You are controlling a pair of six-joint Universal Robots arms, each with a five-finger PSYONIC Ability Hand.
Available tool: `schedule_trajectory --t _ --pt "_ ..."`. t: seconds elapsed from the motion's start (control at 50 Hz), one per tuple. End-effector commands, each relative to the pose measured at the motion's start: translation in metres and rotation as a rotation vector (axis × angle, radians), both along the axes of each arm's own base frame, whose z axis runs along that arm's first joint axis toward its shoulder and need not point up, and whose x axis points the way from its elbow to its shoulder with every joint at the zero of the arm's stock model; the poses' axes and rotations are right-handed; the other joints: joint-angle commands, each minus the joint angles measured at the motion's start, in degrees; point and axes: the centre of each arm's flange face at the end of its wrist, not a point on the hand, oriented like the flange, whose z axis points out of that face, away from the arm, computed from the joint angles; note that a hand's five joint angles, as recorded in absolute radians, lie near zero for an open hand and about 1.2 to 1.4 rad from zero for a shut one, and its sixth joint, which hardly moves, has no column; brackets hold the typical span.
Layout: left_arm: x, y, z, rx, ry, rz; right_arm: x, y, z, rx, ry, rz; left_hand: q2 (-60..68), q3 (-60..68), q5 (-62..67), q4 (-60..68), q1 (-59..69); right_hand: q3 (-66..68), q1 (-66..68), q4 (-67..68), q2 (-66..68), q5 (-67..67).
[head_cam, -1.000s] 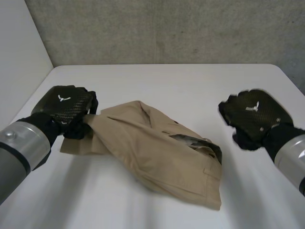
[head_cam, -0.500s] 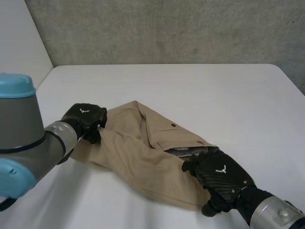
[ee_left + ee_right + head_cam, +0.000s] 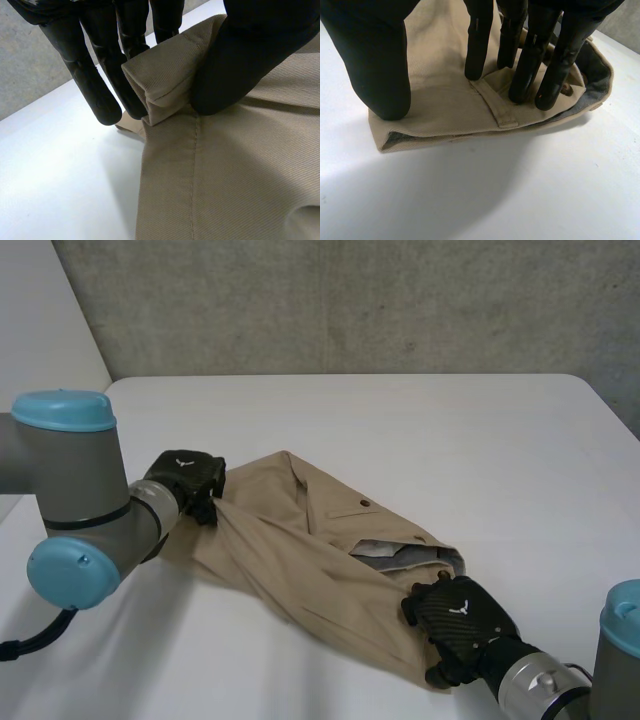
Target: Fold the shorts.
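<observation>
- The right hand (image 3: pixel 460 625) is nearest, matte black with a woven sheen on its back, and lies on the waistband end of the shorts (image 3: pixel 300 550).
- In the right wrist view its fingers (image 3: pixel 542 65) reach down nearly straight. Their tips press the top of the waistband (image 3: pixel 445 125) around a narrow stitched belt loop (image 3: pixel 495 107).
- The thumb is set well apart from the fingers and presses the same cloth near the corner. Nothing is pinched between thumb and fingers.
- The waistband shows a doubled edge with a grey lining (image 3: pixel 597 75) inside its opening.
- The shorts are tan twill with a fine diagonal rib. They lie bunched in a long slanting shape across the near middle of the white table (image 3: pixel 450 440), running from one hand to the other.
- A pocket flap with a small round button (image 3: pixel 365 503) lies on top, and soft creases run lengthwise through the cloth.
- The left hand (image 3: pixel 185 480) is farther back, at the leg end of the shorts, on a grey arm (image 3: pixel 75 500) with light-blue caps.
- In the left wrist view the thick thumb (image 3: pixel 240 65) clamps a folded hem (image 3: pixel 160 85) against the smooth, rounded fingers (image 3: pixel 95 80).
- A straight stitched seam (image 3: pixel 194 170) runs away from that pinch.
- Behind the table stands a rough, speckled grey concrete wall (image 3: pixel 350 300).
</observation>
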Motion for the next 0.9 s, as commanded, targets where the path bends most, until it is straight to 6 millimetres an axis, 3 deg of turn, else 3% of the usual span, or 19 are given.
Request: schedule_trajectory --t 0.02,0.26,0.38,0.9 --pt "-0.001 -0.003 -0.003 0.000 -0.002 -0.001 0.003 0.002 0.007 -0.020 -0.019 0.017 10.25 10.56 13.59 10.40 16.67 5.53 11.15 5.78 6.69 7.10" --pt "0.000 -0.002 -0.002 -0.002 -0.002 0.002 0.003 0.010 0.033 -0.078 -0.052 0.030 10.08 10.39 13.42 10.23 16.50 3.85 9.47 4.10 5.00 5.42" --pt "0.000 -0.002 -0.001 -0.004 -0.002 0.002 0.009 0.027 0.029 -0.032 -0.052 0.104 10.08 10.39 13.42 10.23 16.50 3.85 9.47 4.10 5.00 5.42" --pt "-0.001 -0.003 -0.002 -0.003 0.001 0.000 0.012 0.016 -0.004 -0.016 -0.016 0.092 10.08 10.39 13.42 10.23 16.50 8.05 13.68 8.31 9.21 9.62"
